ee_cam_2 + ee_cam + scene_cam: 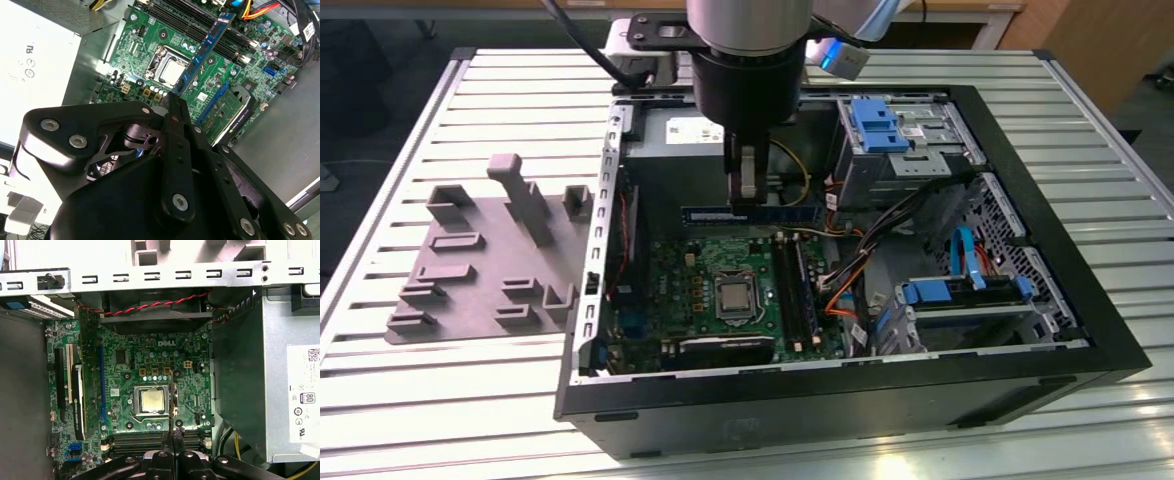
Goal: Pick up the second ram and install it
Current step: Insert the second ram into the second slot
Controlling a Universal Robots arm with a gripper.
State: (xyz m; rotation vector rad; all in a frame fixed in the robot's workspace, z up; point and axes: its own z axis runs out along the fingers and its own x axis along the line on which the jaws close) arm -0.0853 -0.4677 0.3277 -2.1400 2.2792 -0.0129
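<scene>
The claw [747, 200] is clamped on the middle of the second ram [790, 213] (a long blue strip), holding it level above the motherboard [700, 275], beside the power supply [674, 135].

— What does the arm look like on your feed?
— I see a silver arm [744, 25] turning black lower down, with a black cable [587, 45]. The gripper [174, 96] is matte black and angular, with silver screw heads [180, 202]. There's possibly a blue light [825, 50] at the wrist.
</scene>
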